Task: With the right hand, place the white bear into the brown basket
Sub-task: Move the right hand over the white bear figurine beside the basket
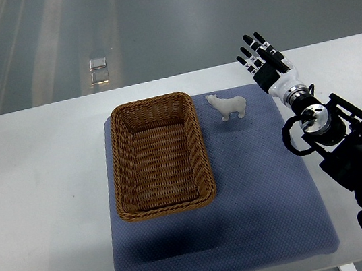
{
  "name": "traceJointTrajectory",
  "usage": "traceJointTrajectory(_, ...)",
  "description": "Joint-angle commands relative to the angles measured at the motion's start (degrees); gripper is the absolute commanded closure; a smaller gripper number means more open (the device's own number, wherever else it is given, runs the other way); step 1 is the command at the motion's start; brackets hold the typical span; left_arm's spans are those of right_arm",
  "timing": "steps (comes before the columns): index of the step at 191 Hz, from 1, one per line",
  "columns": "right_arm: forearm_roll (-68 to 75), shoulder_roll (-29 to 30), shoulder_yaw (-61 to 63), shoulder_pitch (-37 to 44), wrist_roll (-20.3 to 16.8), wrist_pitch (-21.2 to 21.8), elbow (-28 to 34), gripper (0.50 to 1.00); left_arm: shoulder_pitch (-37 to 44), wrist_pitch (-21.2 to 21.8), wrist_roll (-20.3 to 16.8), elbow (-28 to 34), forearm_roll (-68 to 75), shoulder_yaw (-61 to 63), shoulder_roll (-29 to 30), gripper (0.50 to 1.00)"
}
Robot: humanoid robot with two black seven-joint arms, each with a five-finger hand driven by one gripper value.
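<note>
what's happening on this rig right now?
The right hand hovers open, fingers extended, above the table's far right part, holding nothing. The white bear stands on the blue mat, between the hand and the brown basket, touching neither. The basket looks empty. The bear is not yet grasped. Only a bit of the left arm is visible, at the left edge.

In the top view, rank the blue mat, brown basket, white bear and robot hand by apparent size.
1. Blue mat
2. Brown basket
3. Right robot hand, though it may sit nearer the camera
4. White bear
</note>
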Motion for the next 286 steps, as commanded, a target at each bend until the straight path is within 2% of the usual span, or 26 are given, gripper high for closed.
traceJointTrajectory(1, 0.0, 0.0, -0.1, 0.0, 0.0, 0.0, 0.0, 0.572, 0.0, 0.1, 0.1, 0.0, 0.0, 0.0, 0.0, 0.5)
traceJointTrajectory(82, -1.6, 0.0, -7.1, 2.2, -0.3, 0.0, 0.9, 0.572, 0.0, 0.5, 0.0, 0.2, -0.3, -0.1, 0.0, 0.5)
traceJointTrajectory(109, -10.1, -4.2, -12.8, 6.9, -0.6, 0.1, 1.1, 0.574, 0.0, 0.5, 0.0, 0.3, -0.3, -0.1, 0.0, 0.5)
traceJointTrajectory(135, -21.9, -8.9, -21.1, 13.4, -1.4, 2.0, 1.1, 0.574, 0.0, 0.4, 0.0, 0.2, -0.3, -0.1, 0.0, 0.5)
traceJointTrajectory(182, -43.9, -17.6, -42.3, 27.8, -10.6, 16.2, 4.4, 0.572, 0.0, 0.2, 0.0, 0.2, -0.3, 0.0, 0.0, 0.5)
traceJointTrajectory(192, -47.9, -18.5, -46.9, 31.6, -13.6, 20.7, 5.3, 0.572, 0.0, 0.3, 0.0, 0.2, -0.3, 0.0, 0.0, 0.5)
traceJointTrajectory(201, -50.9, -19.0, -51.5, 35.7, -18.0, 25.1, 6.0, 0.572, 0.0, 0.2, 0.0, 0.2, -0.3, 0.0, 0.0, 0.5)
traceJointTrajectory(208, -51.4, -19.0, -53.9, 37.9, -20.6, 26.9, 6.2, 0.572, 0.0, 0.3, 0.0, 0.2, -0.3, 0.0, 0.0, 0.5)
traceJointTrajectory(218, -51.2, -18.0, -56.7, 40.7, -24.3, 26.9, 6.2, 0.574, 0.0, 0.3, 0.0, 0.2, -0.3, 0.0, 0.0, 0.5)
traceJointTrajectory(228, -51.2, -17.2, -57.1, 41.0, -25.7, 26.9, 6.0, 0.574, 0.0, 0.3, 0.0, 0.2, -0.3, -0.1, 0.0, 0.5)
traceJointTrajectory(250, -49.7, -14.4, -56.9, 40.5, -26.0, 24.7, 5.6, 0.576, 0.0, 0.2, 0.0, 0.2, -0.3, -0.1, 0.0, 0.5)
traceJointTrajectory(286, -49.5, -13.7, -57.4, 37.2, -26.8, 20.0, 4.5, 0.581, 0.0, 0.1, 0.0, 0.2, -0.3, 0.0, 0.0, 0.5)
